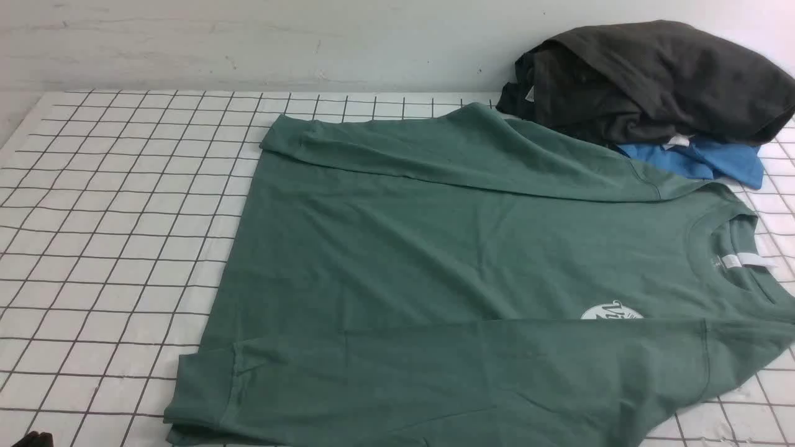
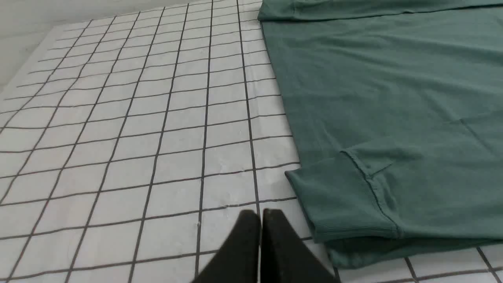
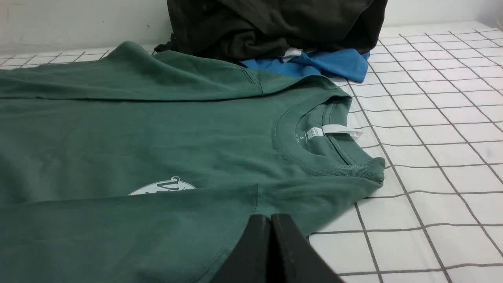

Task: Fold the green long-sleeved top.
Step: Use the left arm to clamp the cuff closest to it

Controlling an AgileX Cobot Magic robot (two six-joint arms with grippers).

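The left gripper (image 2: 260, 214) is seen with its fingertips pressed together, and no cloth is pinched between them. The right gripper (image 3: 271, 220) is likewise closed on nothing. Beyond both, the green long-sleeved top (image 1: 404, 248) is spread over the grid-patterned desk (image 1: 105, 248), its near side by the desk's near edge and its far side reaching toward the far edge. Its long axis is laid left to right, the hem toward the desk's left edge and the collar (image 1: 705, 248) toward the right edge. The hem end is thus nearer to the left arm, the collar end to the right arm. Both sleeves are laid inward along the body, so the folding is judged to be partly done; a fold across the long axis seems to be called for next, and the near sleeve could be dragged loose by it.

At the collar a white neck label (image 1: 748, 260) is shown; an "S" is printed beside it. The white round chest logo (image 1: 612, 311) is half covered by the near sleeve, and only "Vi" can be read. At the desk's far right corner, a dark garment (image 1: 658, 81) is heaped on a blue garment (image 1: 723, 162).
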